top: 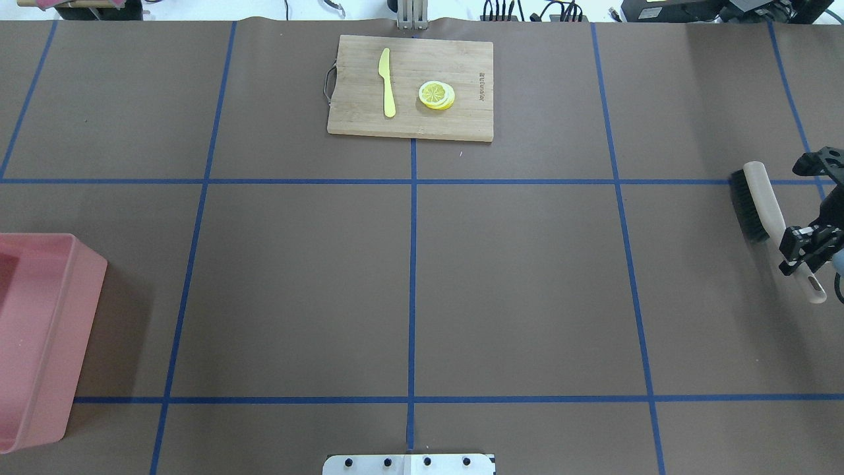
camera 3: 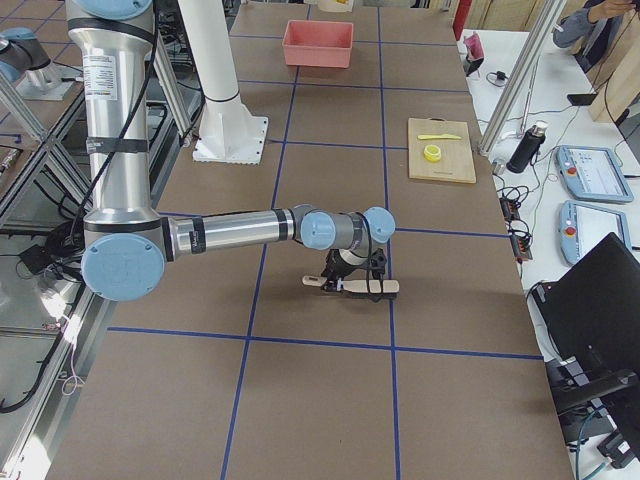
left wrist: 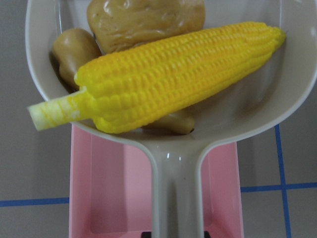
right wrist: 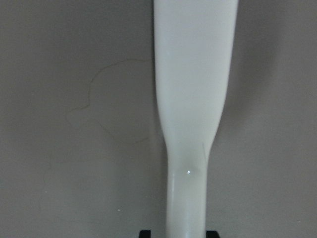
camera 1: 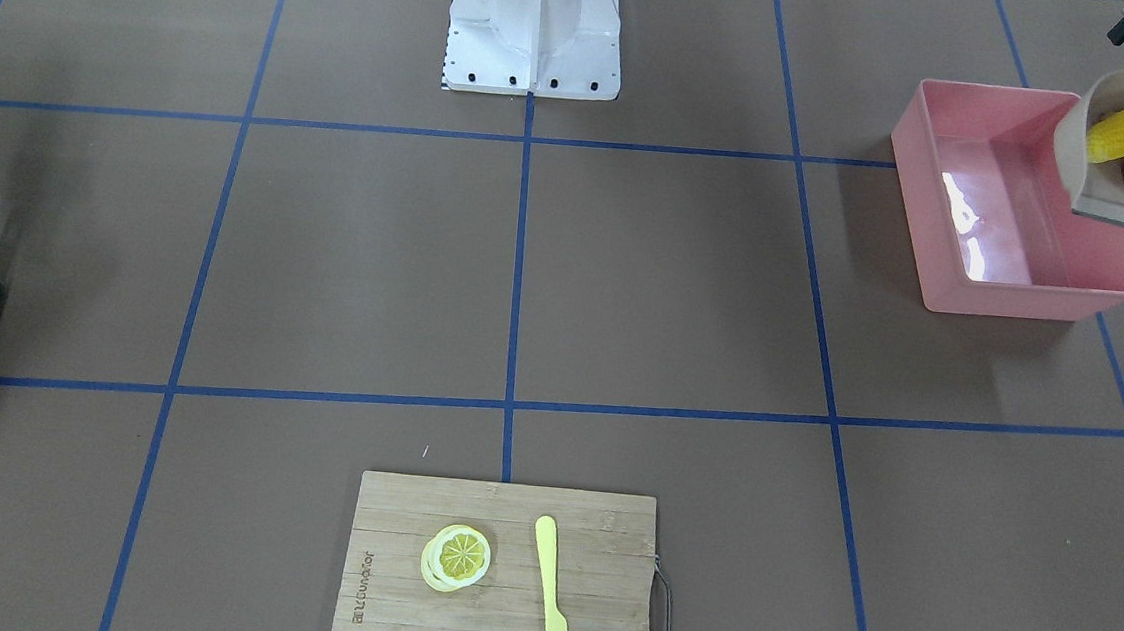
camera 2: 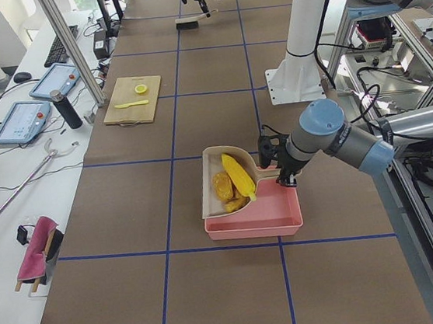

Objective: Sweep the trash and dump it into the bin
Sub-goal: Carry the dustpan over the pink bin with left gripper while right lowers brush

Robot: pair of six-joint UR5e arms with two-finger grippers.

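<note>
Corn cob (left wrist: 168,79), potato (left wrist: 146,22) and ginger root (left wrist: 74,49) lie in the beige dustpan (left wrist: 247,114), which is held above the edge of the pink bin (left wrist: 114,188), left fingers (left wrist: 145,234) clamped on its handle. The overhead view shows only the bin, not the dustpan. Right fingers (top: 798,241) are opening around the handle of the brush (top: 758,198), which rests on the bench (top: 514,284).

Front-facing view: you look steeply down across table (camera 1: 665,284) toward robot base (camera 1: 534,27), cutting board (camera 1: 501,577) nearest you. Overhead view: opposite way, same board at far edge. Side views: you look along table from each end; both catch pink bin (camera 2: 262,215). Wrist views: very close, down dustpan handle (left wrist: 176,198), brush handle (right wrist: 193,99).
</note>
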